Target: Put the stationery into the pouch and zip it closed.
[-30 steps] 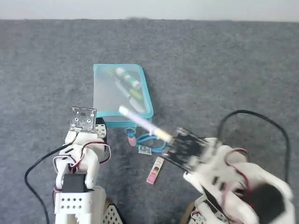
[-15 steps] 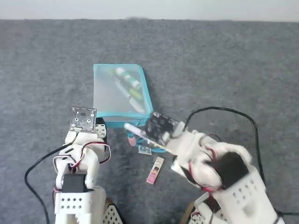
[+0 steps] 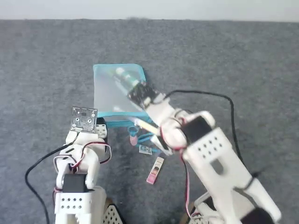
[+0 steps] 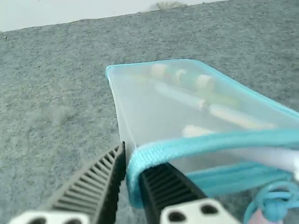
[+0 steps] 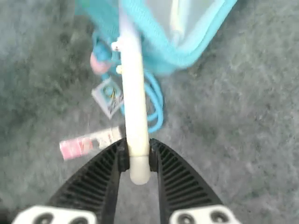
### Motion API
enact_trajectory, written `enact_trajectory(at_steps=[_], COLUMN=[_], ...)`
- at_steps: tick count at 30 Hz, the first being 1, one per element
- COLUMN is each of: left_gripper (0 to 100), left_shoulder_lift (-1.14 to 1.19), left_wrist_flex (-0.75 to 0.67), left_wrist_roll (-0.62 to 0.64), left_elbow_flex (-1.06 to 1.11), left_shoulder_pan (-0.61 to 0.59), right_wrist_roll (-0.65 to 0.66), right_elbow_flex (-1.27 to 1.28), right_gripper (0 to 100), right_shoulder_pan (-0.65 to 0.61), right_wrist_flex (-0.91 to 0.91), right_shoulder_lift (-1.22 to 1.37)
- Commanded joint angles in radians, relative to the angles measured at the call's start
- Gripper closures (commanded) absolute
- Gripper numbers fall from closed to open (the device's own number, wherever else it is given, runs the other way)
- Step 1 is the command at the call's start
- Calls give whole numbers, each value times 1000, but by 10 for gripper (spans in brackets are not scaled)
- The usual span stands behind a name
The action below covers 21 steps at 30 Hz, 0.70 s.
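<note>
The translucent pouch (image 3: 112, 93) with cyan trim lies in the middle of the grey mat, with several pens inside (image 4: 187, 95). My left gripper (image 4: 133, 179) is shut on the pouch's cyan edge (image 4: 154, 151) at its near corner. My right gripper (image 5: 138, 156) is shut on a white pen (image 5: 132, 88), whose far end points at the pouch's open mouth (image 5: 154, 32). In the high view this pen (image 3: 145, 125) sits just in front of the pouch, under the right arm. A pink stationery piece (image 3: 155, 170) lies on the mat nearer the arms.
A cyan cord (image 5: 156, 107) with a pink zipper pull (image 5: 99, 63) and a small paper tag (image 3: 145, 150) trails from the pouch's near edge. The right arm's black cable (image 3: 224, 100) loops over the mat. The grey mat extends wide around the pouch.
The right arm has swung forward and left with the white pen, bringing it from the near right to the pouch's mouth. The left arm and pouch have stayed put.
</note>
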Motion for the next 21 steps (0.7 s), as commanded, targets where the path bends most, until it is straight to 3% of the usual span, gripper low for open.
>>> enact_trajectory(at_steps=[1,9,12,15,21], left_gripper=[991,991,991,991,991], left_shoulder_lift=[-11,-8,-8,-8,-11], left_wrist_flex=[-32,-28,-29,-32,-35], left_wrist_roll=[-2,-8,-8,-8,-9], left_elbow_flex=[4,10,10,10,10], left_shoulder_pan=[64,150,147,144,143], right_wrist_roll=[-84,-172,-172,-167,-133], right_elbow_flex=[-155,-341,-434,-506,-525], right_gripper=[991,984,909,832,823], right_shoulder_pan=[22,19,18,16,-5], right_wrist_flex=[-42,-111,-28,68,174], right_shoulder_lift=[97,417,501,503,364])
